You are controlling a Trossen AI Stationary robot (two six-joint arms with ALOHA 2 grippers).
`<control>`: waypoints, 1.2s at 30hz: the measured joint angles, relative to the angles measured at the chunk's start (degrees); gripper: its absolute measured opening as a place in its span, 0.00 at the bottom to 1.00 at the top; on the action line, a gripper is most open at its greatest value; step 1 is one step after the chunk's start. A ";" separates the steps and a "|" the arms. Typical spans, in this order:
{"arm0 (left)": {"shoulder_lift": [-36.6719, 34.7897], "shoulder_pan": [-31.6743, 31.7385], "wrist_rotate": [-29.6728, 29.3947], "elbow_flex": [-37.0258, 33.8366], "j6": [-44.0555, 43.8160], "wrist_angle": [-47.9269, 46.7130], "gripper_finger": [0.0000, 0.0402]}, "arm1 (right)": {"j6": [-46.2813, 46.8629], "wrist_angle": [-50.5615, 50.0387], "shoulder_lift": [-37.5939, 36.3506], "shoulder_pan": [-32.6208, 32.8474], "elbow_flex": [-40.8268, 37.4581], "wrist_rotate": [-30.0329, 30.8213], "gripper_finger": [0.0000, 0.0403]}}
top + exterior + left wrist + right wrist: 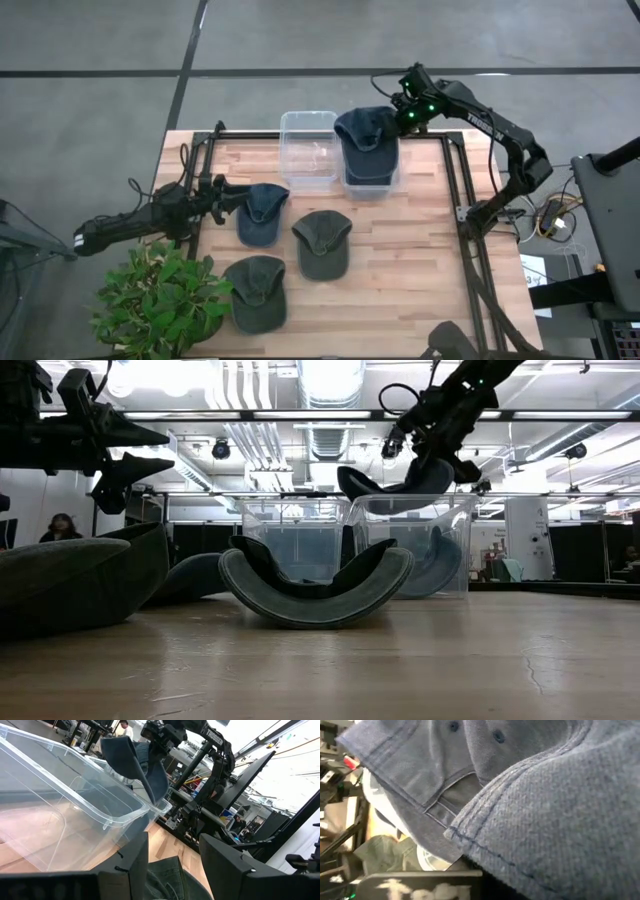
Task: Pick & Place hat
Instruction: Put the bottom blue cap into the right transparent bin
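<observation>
My right tool (400,113) is clenched on a blue hat (366,140), gripping it at the far edge. The hat hangs below and in front of the tool, over the right bin (371,178), which already has a blue hat in it. In the low view the held hat (395,485) is above the bin's rim, not touching it. The right wrist view is filled by the hat's fabric and stitching.

My left tool (222,193) is released, fingers apart, holding nothing. It sits at the table's (420,260) left side, just beside another blue hat (263,213).

Left bin (307,150) stands next to the right bin. Two green hats (322,243) lie nearer on the table. Plant (160,300) at the near left corner.

Writing: "TROSSEN" on my right arm (483,122).
</observation>
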 joint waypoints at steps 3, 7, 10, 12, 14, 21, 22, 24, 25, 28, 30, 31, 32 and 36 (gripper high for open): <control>0.00 -0.01 0.00 0.00 0.00 0.01 0.42 | 0.71 -0.01 -0.03 0.04 -0.10 2.77 0.02; 0.00 -0.02 0.00 0.00 0.00 0.02 0.42 | 0.76 0.01 0.01 -0.02 -0.46 3.42 0.02; 0.00 -0.01 0.00 0.00 0.00 0.02 0.42 | 0.76 0.07 0.12 0.04 -0.61 3.45 0.02; 0.00 0.00 0.00 0.00 0.00 0.00 0.42 | 0.50 0.09 0.23 0.04 -0.63 3.43 0.02; 0.00 0.00 0.00 0.00 0.00 0.01 0.42 | 0.17 0.10 0.39 0.04 -0.63 3.42 0.02; 0.00 -0.02 0.00 0.00 0.00 0.00 0.42 | -0.50 0.23 2.27 0.15 -0.63 3.04 0.09; 0.00 0.00 0.00 0.00 0.00 0.00 0.42 | -0.57 0.22 2.60 0.16 -0.65 3.03 0.11; 0.00 -0.02 0.00 0.00 0.00 0.02 0.42 | -0.51 0.24 3.13 0.17 -0.63 2.87 0.14; 0.00 -0.01 0.00 0.00 0.00 0.00 0.42 | -0.51 0.22 3.26 0.17 -0.66 2.86 0.16; 0.00 0.00 0.00 0.00 0.00 0.02 0.42 | -0.50 0.22 3.27 0.16 -0.66 2.84 0.20; 0.00 -0.01 0.00 0.00 0.00 0.02 0.42 | -0.55 0.17 2.75 0.15 -0.66 2.86 0.23; 0.00 -0.02 0.00 0.00 0.00 0.00 0.42 | -0.57 0.09 2.26 0.15 -0.68 2.84 0.24; 0.00 -0.01 0.00 0.00 0.00 0.02 0.42 | -0.57 -0.04 1.74 0.15 -0.68 2.84 0.25; 0.00 0.00 0.00 0.00 0.00 0.02 0.42 | -0.58 -1.62 0.54 0.15 -0.68 2.78 0.27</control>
